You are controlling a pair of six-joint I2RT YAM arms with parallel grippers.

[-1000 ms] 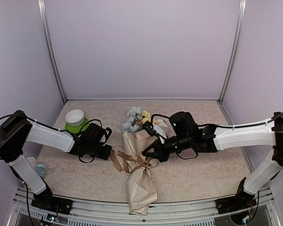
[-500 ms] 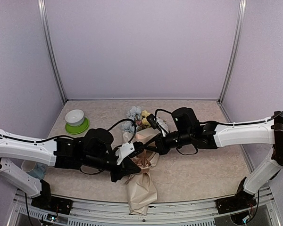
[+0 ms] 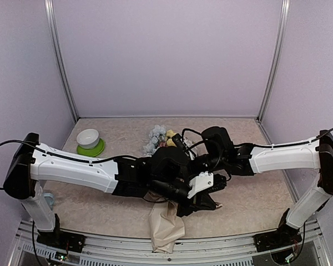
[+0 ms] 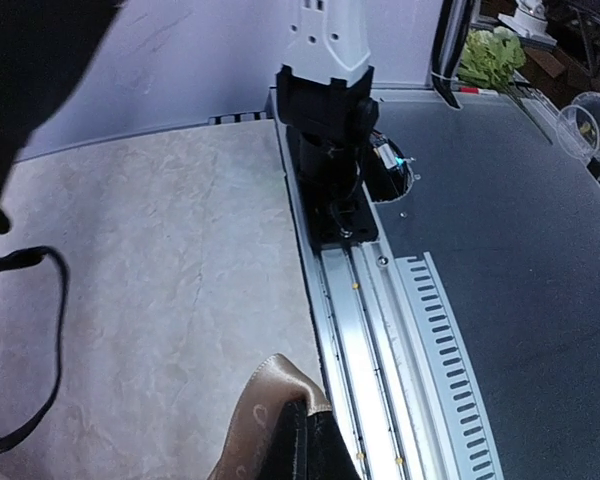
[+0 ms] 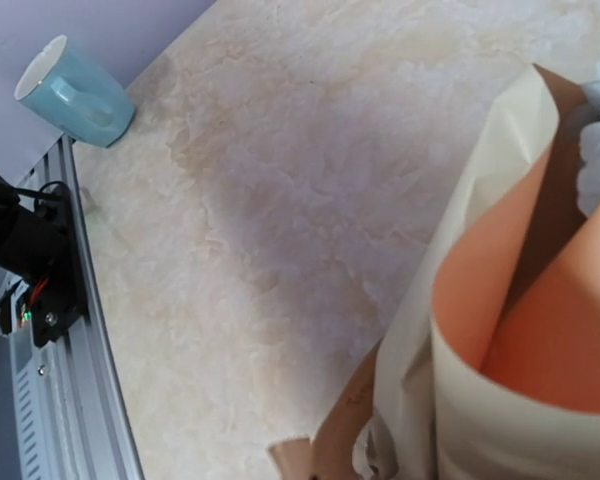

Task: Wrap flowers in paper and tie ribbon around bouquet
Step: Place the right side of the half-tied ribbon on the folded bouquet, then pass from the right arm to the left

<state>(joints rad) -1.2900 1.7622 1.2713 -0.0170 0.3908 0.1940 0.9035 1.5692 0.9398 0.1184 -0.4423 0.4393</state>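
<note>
Both claws are shut tight. The left gripper (image 4: 305,450) pinches the end of the tan ribbon (image 4: 265,420) well above the tabletop (image 4: 160,250), right of the bouquet (image 3: 165,224). The right gripper is hidden beneath the left arm (image 3: 89,169), so I cannot tell whether it grips anything. The bouquet lies mid-table, with its flowers (image 3: 157,134) toward the back wall and its paper (image 5: 480,390) tail at the near edge.
</note>
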